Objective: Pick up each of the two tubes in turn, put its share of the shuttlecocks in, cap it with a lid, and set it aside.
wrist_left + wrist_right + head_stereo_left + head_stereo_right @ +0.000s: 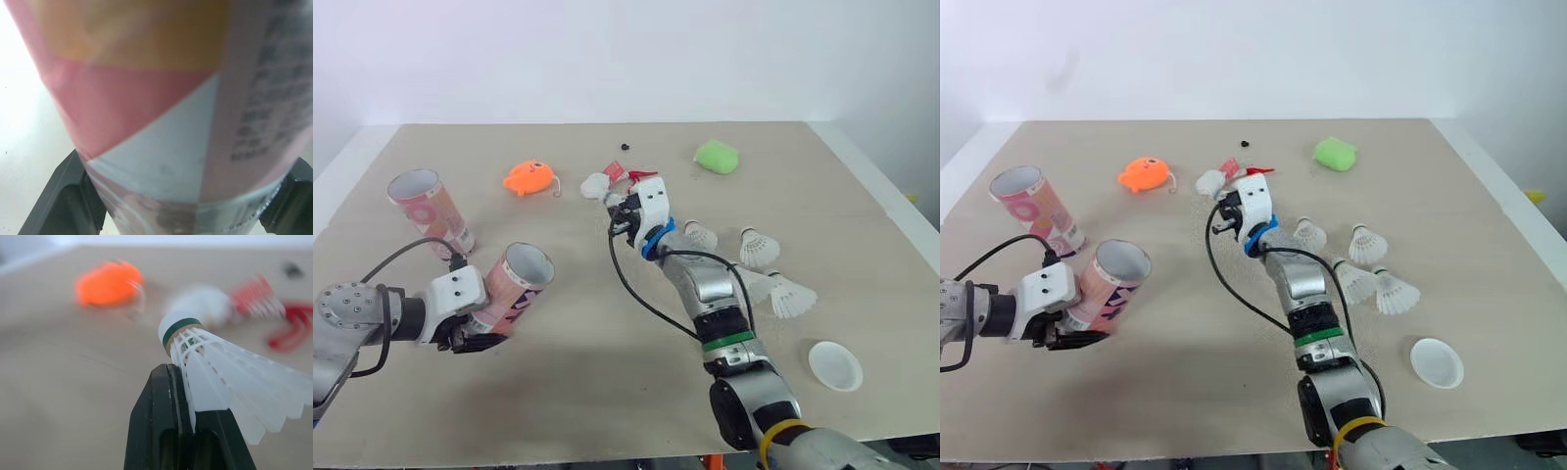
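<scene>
My left gripper (476,337) is shut on a pink and white tube (514,287), held tilted with its open mouth up and to the right; its wall runs between the fingers (63,196). A second pink tube (429,211) stands at the table's left. My right gripper (183,377) is shut on a white shuttlecock (220,367) with a green band, above the table's far middle (623,211). Several more shuttlecocks (759,247) lie on the right, and a white lid (834,365) rests near the front right.
An orange toy fish (530,178) lies at the back left of centre. Small red and white items (607,179) sit just beyond my right gripper. A green object (717,156) is at the back right. A tiny black speck (625,147) lies near the far edge.
</scene>
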